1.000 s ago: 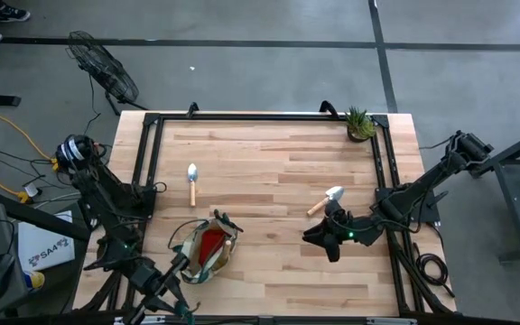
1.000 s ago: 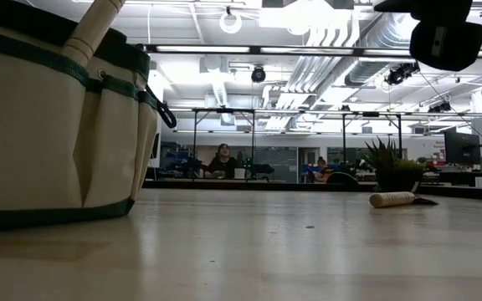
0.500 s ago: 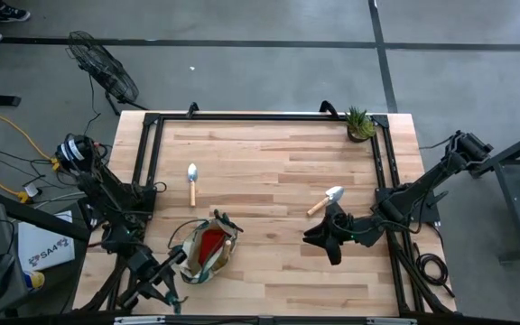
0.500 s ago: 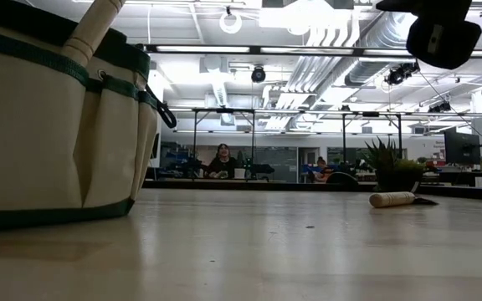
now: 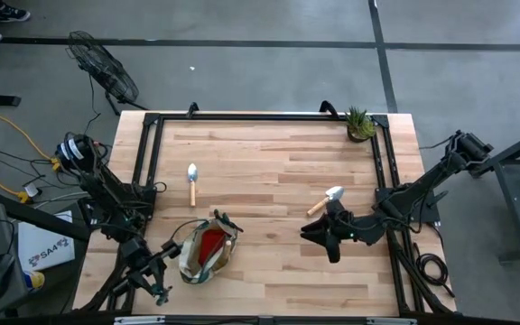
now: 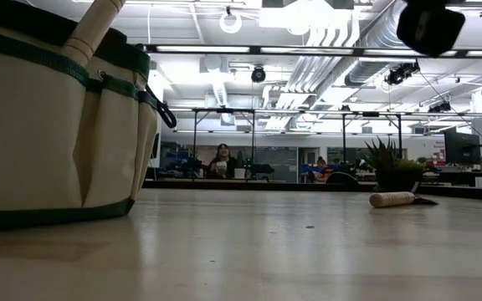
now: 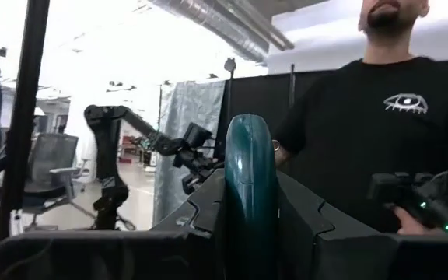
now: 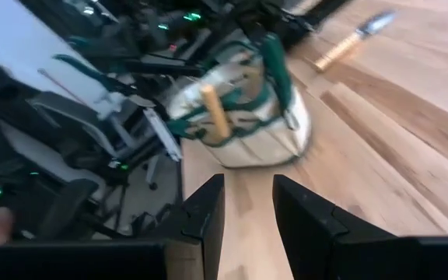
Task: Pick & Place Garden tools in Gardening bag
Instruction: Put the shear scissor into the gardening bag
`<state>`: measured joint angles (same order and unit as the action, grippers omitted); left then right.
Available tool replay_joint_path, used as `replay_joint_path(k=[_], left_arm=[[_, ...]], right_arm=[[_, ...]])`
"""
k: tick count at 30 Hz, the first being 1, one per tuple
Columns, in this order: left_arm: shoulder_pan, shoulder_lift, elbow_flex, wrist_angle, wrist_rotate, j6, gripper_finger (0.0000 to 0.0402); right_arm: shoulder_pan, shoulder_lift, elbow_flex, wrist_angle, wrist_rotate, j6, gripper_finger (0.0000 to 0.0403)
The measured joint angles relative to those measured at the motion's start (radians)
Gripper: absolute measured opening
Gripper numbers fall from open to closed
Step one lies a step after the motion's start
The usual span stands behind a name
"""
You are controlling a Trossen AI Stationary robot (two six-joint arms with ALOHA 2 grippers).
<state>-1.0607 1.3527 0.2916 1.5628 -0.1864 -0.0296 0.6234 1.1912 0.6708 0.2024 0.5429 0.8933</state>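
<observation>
We see the left gripper [image 5: 158, 291] above the near-left part of the worktop [image 5: 269, 271], its fingers [image 7: 294, 218] clamped on a green-handled pruner [image 7: 249, 187] that stands up between them, probably lifted clear so it can go over the bag rim. The gardening bag [image 5: 204, 251] sits just beside those fingers, toward the worktop's middle, mouth up, red cloth [image 5: 208, 244] already inside. The right gripper [image 5: 319, 236] hangs above the worktop with fingers [image 8: 201, 218] apart and nothing between them; one trowel [image 5: 326, 200] lies just behind them, likely the next pick. A second trowel [image 5: 192, 181] lies well beyond the bag, away from both grippers. The potted plant [image 5: 360, 125] stays in the far corner, not part of the job. Beyond the left fingers a person [image 7: 379, 124] in a black shirt stands close.
</observation>
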Motion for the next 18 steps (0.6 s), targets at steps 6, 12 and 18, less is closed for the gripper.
replay_joint_path(k=[6, 12, 18], left_arm=[[0.000, -0.011, 0.000, 0.002, 0.020, 0.029, 0.0069], [0.010, -0.015, 0.000, 0.001, 0.024, 0.052, 0.0069], [0.065, -0.015, 0.000, 0.000, 0.075, 0.041, 0.0069]], right_arm=[[0.001, -0.041, 0.000, 0.049, -0.003, -0.100, 0.0103], [0.001, -0.162, 0.000, 0.049, -0.039, -0.237, 0.0103], [-0.001, -0.297, -0.125, 0.235, -0.074, -0.380, 0.0103]])
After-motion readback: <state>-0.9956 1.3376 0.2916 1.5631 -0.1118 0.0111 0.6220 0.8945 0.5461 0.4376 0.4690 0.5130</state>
